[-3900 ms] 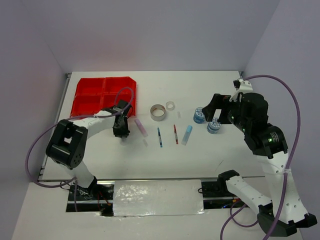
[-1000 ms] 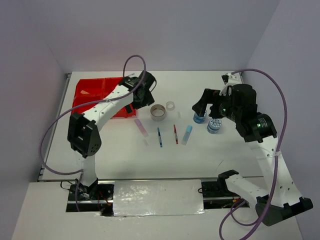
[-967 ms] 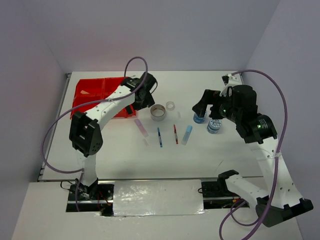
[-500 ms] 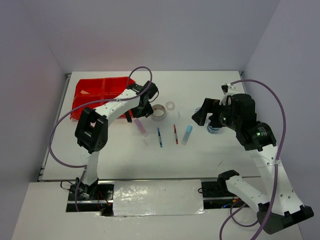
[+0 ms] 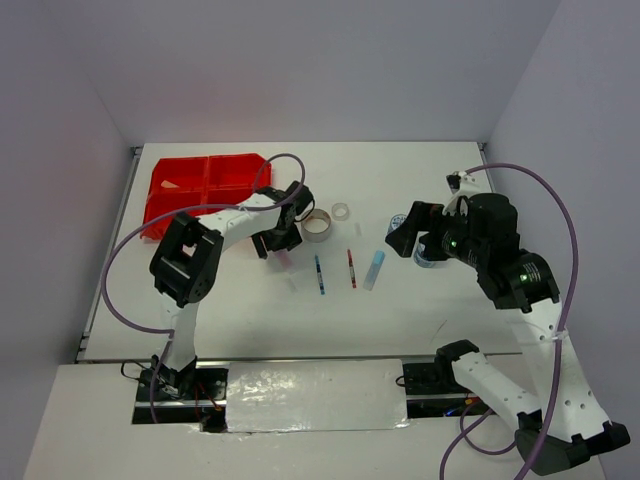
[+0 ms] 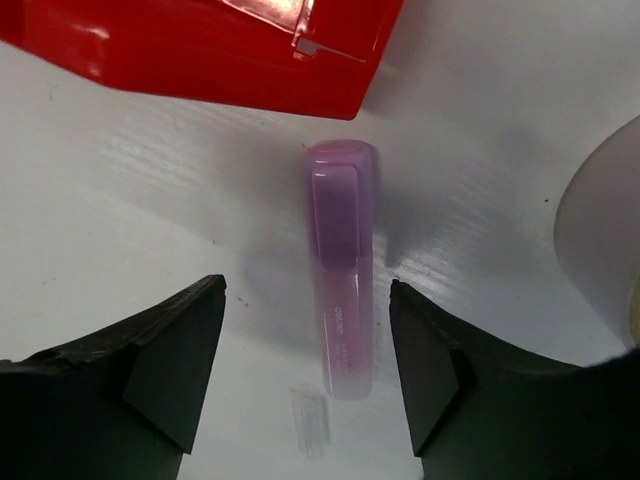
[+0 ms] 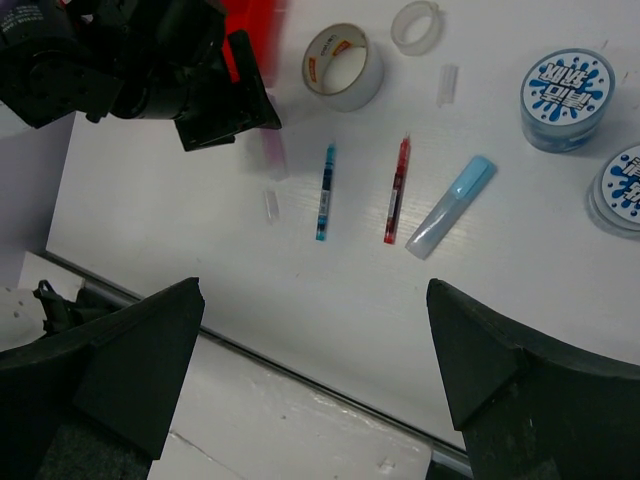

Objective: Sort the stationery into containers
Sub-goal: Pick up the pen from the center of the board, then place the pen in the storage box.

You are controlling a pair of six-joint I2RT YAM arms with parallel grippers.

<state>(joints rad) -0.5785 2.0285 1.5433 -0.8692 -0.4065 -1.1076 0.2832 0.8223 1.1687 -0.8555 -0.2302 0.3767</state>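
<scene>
1. Hovering low over the white table [image 5: 250, 310], the left gripper [image 6: 307, 345] has its fingers spread wide, one on each side of the lilac stick [image 6: 342, 262], and neither pad touches it.
2. That lilac stick lies flat on the table, just outside a corner of the red bin block [image 6: 200, 60].
3. Right of it, the pale curve of the grey tape ring [image 7: 342, 66] fills the edge of the left wrist view.
4. Over on the other side, the right gripper [image 7: 315, 300] hangs high above the table, jaws wide apart, carrying nothing.
5. Below it the row is laid out: the blue pen [image 7: 326, 190] and the red pen [image 7: 396, 188] lie side by side but apart, with the light-blue stick [image 7: 450, 206] just right of the red one.
6. The clear tape ring [image 7: 416, 25] sits just beyond the grey one.
7. Two blue-white tubs stand at the right, one [image 7: 567, 86] in full view and the other [image 7: 620, 190] cut off by the frame.
</scene>
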